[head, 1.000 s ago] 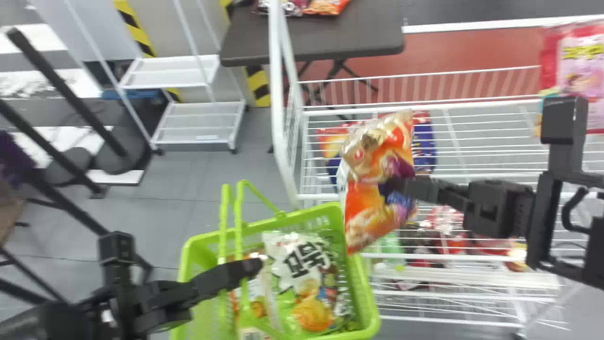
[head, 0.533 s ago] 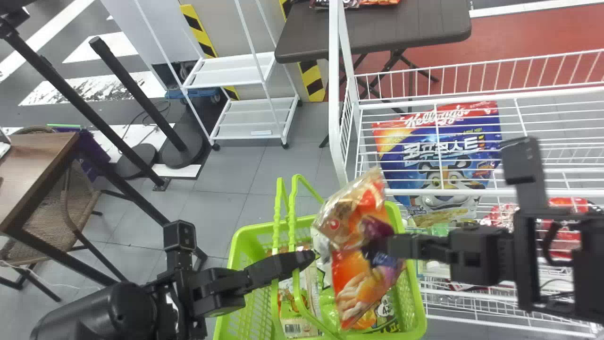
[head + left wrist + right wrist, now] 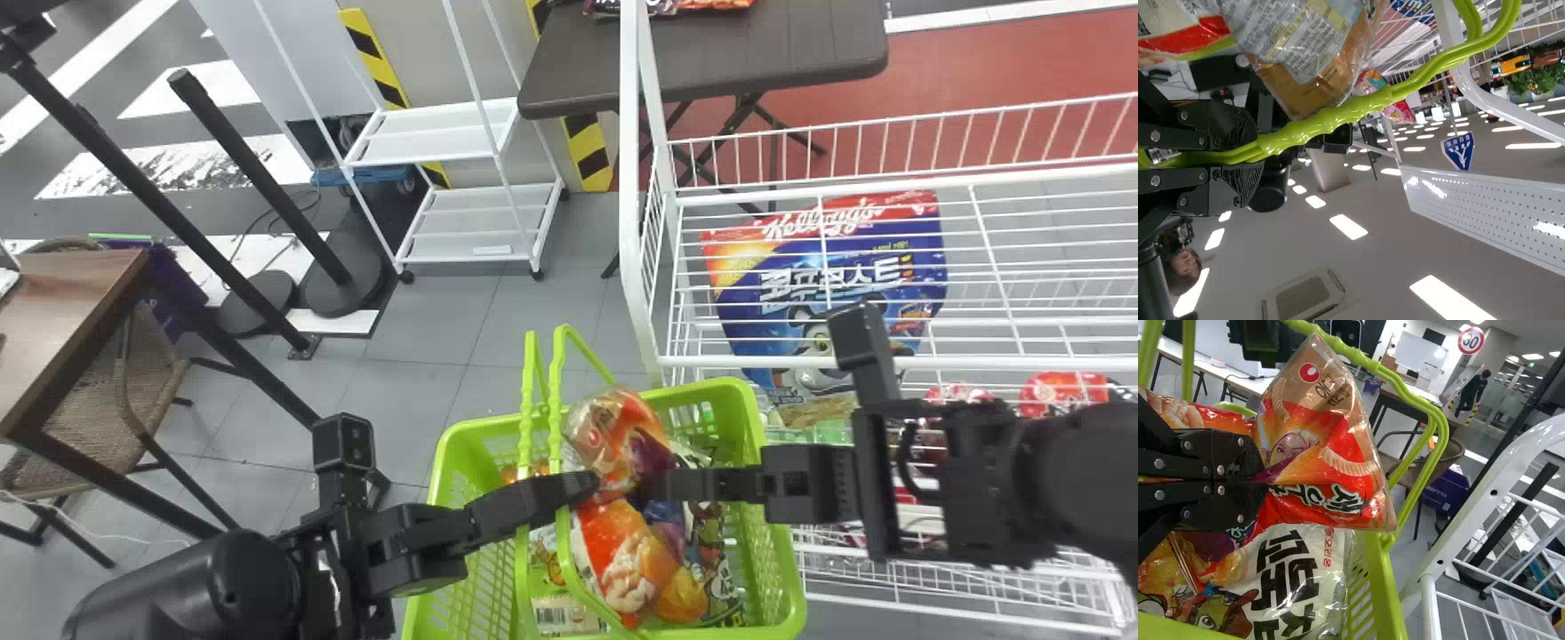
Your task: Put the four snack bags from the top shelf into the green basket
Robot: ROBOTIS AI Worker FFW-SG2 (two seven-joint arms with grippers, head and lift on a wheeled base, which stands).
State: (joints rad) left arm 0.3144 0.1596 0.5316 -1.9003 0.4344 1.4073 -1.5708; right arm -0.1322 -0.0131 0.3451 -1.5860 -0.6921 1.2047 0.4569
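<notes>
While my left gripper (image 3: 1250, 157) is clenched on the handle (image 3: 1331, 119) of the green basket (image 3: 781, 569), my right gripper (image 3: 653, 484) pinches the orange snack bag (image 3: 1355, 457) mid-body, over the basket's opening. Bag handling, estimated: light, soft, slick film, crushable contents. Film creases at the fingers; this gathered middle seems the best hold, squeezed no harder. Next, probably: lower onto the white bag (image 3: 1295, 570) inside the basket, then release.

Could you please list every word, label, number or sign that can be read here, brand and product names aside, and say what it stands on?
"30": on the round sign.
Lettering on the blue sign: too small to read.
Fine print on the snack bag: too small to read.
</notes>
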